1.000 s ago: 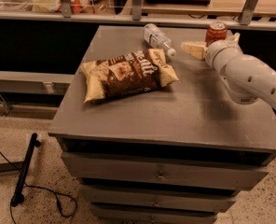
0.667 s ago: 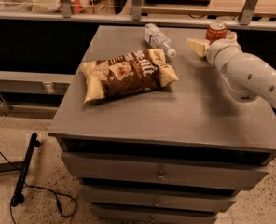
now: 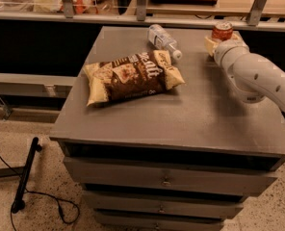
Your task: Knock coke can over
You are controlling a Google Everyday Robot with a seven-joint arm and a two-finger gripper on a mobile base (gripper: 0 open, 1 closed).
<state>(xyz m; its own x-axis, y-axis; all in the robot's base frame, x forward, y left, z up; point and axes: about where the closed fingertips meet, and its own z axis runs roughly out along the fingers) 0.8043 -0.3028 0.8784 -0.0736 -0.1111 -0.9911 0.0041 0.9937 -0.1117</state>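
Red coke can (image 3: 223, 32) stands upright just behind the claw (image 3: 213, 44).

My gripper (image 3: 210, 44) sits low against the near side of the coke can (image 3: 222, 30), half hidden by my own wrist (image 3: 230, 53). Together they cover the can's lower body, so I cannot tell whether we touch. Behind the gripper, my arm (image 3: 270, 81) is cut off by the right edge.

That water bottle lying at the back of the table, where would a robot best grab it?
Around the middle of the water bottle's clear body, from straight above, closing across its width: it lies on its side, so both round flanks look free. The gripper is elsewhere, by the coke can at the back edge.
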